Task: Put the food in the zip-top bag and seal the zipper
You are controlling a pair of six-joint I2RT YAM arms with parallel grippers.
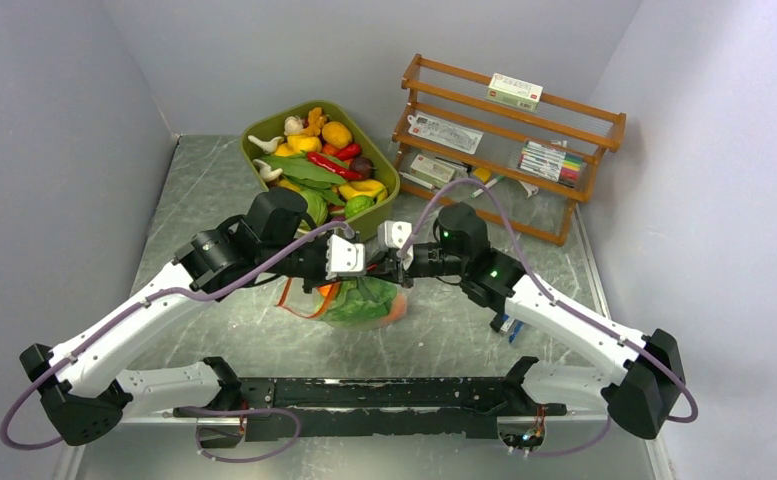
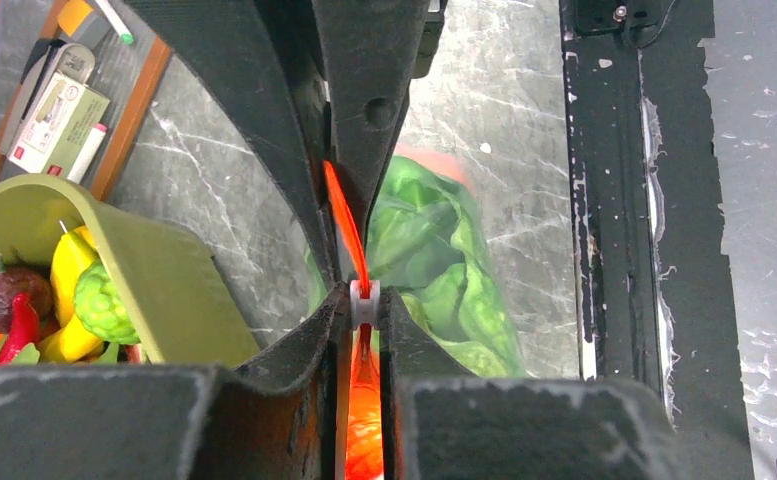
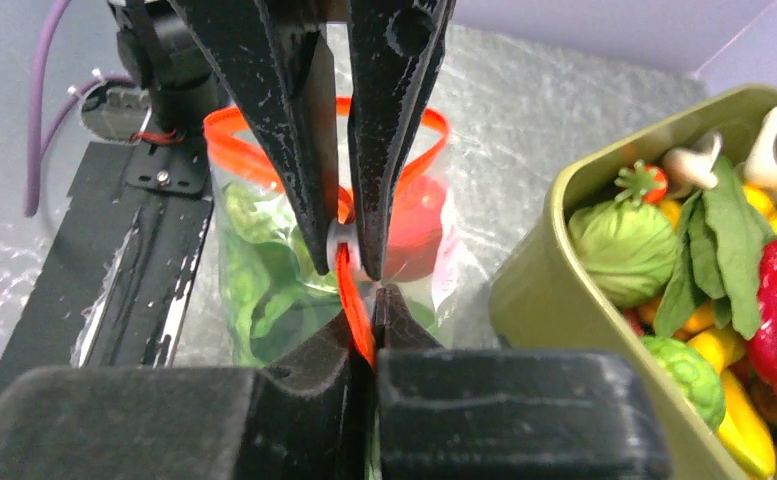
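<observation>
From the overhead view I saw both arms reaching inward and meeting above the middle of the surface (image 1: 214, 200), just in front of the olive-green tub (image 3: 539, 290). The left end effector (image 2: 364, 310) was pinched narrow, its 2 fingers closed on the orange-red zipper (image 2: 342, 220), with a small white piece (image 2: 364, 303) sitting right between the tips. The right end effector (image 3: 364, 310) faced it tip to tip and was likewise clamped tight on the same strip, so the 2 grips sat just beside each other on the zipper.

The zip-top bag (image 3: 254, 270) hung below those grips, near the tub's near wall and between it and the black base plate (image 1: 394, 395). I could not tell whether its bottom rested on the surface. Beyond the pinch point the orange-red strip looped apart, so that stretch of the mouth stood open. Through the clear plastic I made out the leafy green lettuce (image 2: 434, 270) filling most of the pouch and a peach (image 3: 419, 215) showing pink-red beside it.

The tub was heaped with other toy food (image 1: 319, 160): yellow, green and red pieces, plus a dark purple one. A wooden rack (image 1: 509, 150) stood at the far right, well apart from the bag
</observation>
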